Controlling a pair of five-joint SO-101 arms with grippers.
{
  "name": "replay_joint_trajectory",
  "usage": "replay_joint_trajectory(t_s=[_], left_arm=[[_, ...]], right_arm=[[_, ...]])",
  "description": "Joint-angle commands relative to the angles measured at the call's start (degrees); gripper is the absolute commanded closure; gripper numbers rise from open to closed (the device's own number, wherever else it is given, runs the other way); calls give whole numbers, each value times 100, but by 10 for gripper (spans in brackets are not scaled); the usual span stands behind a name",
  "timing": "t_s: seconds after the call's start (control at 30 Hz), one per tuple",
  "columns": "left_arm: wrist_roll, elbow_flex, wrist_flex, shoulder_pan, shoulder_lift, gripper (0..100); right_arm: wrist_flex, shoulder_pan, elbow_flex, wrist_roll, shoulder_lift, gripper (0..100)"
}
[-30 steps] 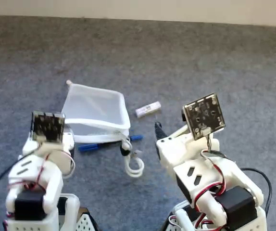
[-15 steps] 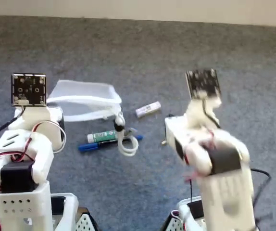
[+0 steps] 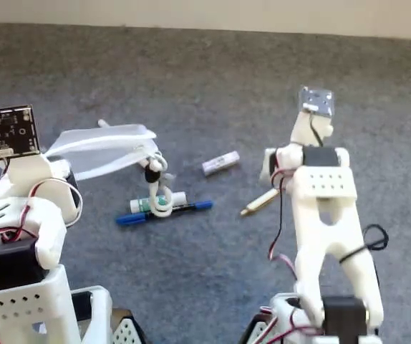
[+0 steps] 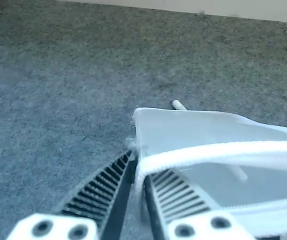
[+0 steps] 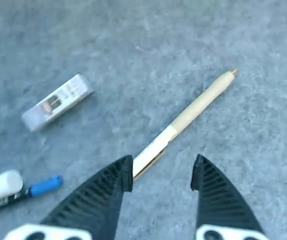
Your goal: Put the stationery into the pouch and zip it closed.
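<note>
Between its tight jaws, the left gripper (image 4: 136,165) has lifted the white mesh pouch (image 4: 198,132) by its rim. Right below the half-open right gripper (image 5: 162,174) now lies the beige pen (image 5: 193,107), likely next to grab.

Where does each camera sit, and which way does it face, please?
High view: fixed behind and above the arms, looking down over the table; shows the left arm and right arm.
Left wrist view: on the left arm's wrist, looking along the left hand, shut on the pouch.
Right wrist view: on the right arm's wrist, looking down past the open right hand at the beige pen.
Shared: high and right wrist views both show the eraser and blue pen.
</note>
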Motion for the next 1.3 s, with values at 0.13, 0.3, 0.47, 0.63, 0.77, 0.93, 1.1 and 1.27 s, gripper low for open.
replay_joint_trajectory(t_s=[0.13,0.3,0.47,0.63,0.77,0.93,1.1,1.27], left_arm=[[79,-224,0,-31,4,993],[79,-136,-26,-31,4,993],[79,-136,-18,-31,4,993],[79,-136,-18,-31,4,993],[79,-136,-26,-22,4,993],[79,-136,-26,-22,4,993],[79,-136,-35,-22,4,993],[79,-136,-35,-13,4,993]], right_arm=[[-145,505,-1288,-220,1367,820],[-136,681,-1921,-220,2281,821],[-136,769,-2334,-220,2844,821],[-136,840,-2563,-220,3204,822],[-136,857,-2791,-220,3547,822],[-127,866,-3187,-220,4084,887],[57,866,-3582,-220,4558,894],[611,857,-4277,-220,5068,896]])
